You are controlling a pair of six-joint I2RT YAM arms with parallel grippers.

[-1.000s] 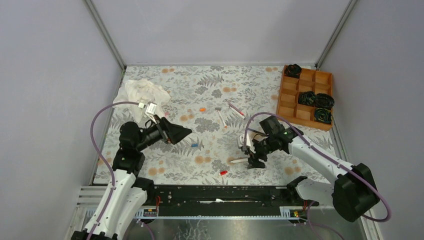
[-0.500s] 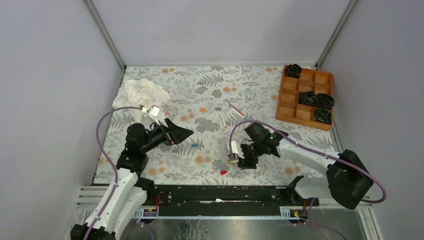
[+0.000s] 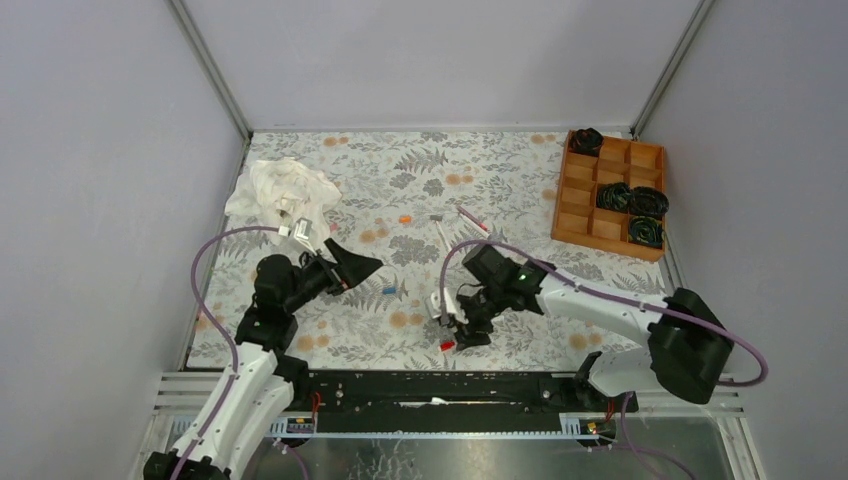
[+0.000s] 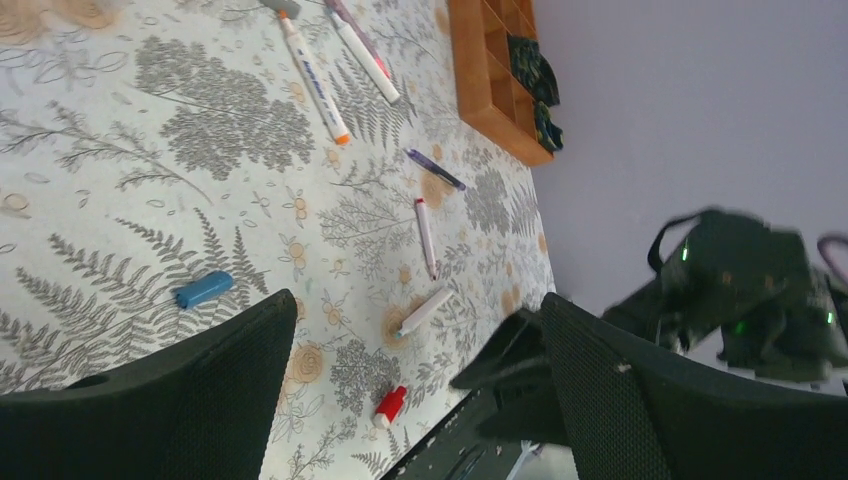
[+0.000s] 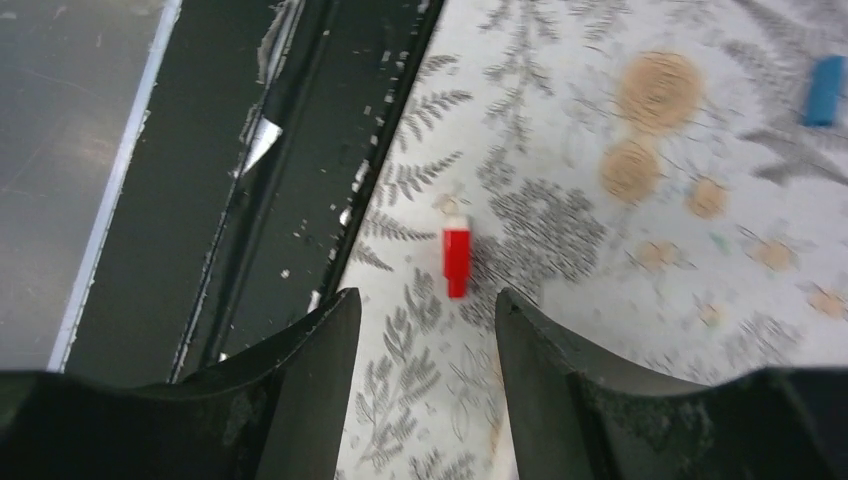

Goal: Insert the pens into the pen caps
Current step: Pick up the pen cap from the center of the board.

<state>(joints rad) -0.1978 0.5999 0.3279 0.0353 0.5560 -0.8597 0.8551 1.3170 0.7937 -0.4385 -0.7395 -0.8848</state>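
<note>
Right gripper [image 5: 425, 305]: the jaws are parted with nothing between them. It is held low over the floral table [image 5: 640, 330], and this is judged to be an approach for picking up the red cap [image 5: 456, 255].
Left gripper [image 4: 410, 330]: it is spread wide, empty and raised above the table, apparently kept free to fetch a pen.
Cap position: the red cap lies at the centre of the right wrist view, just beyond the fingertips and near the black front rail [image 5: 300, 150].
Cap axis: its length runs up and down in that view, in line with the gap between the jaws. The narrower end points down toward the gripper and a white bit shows at the upper end. Which end is open cannot be told.
Blue cap [image 4: 204, 290]: it lies flat at the left of the left wrist view, with its axis nearly level.
Pens: they are scattered apart and uncapped. The white pen [image 4: 423, 312] slants from lower left to upper right, just above the red cap. The pink-tipped pen [image 4: 426, 237] runs nearly vertical, and the purple pen [image 4: 435, 170] is set diagonally.
</note>
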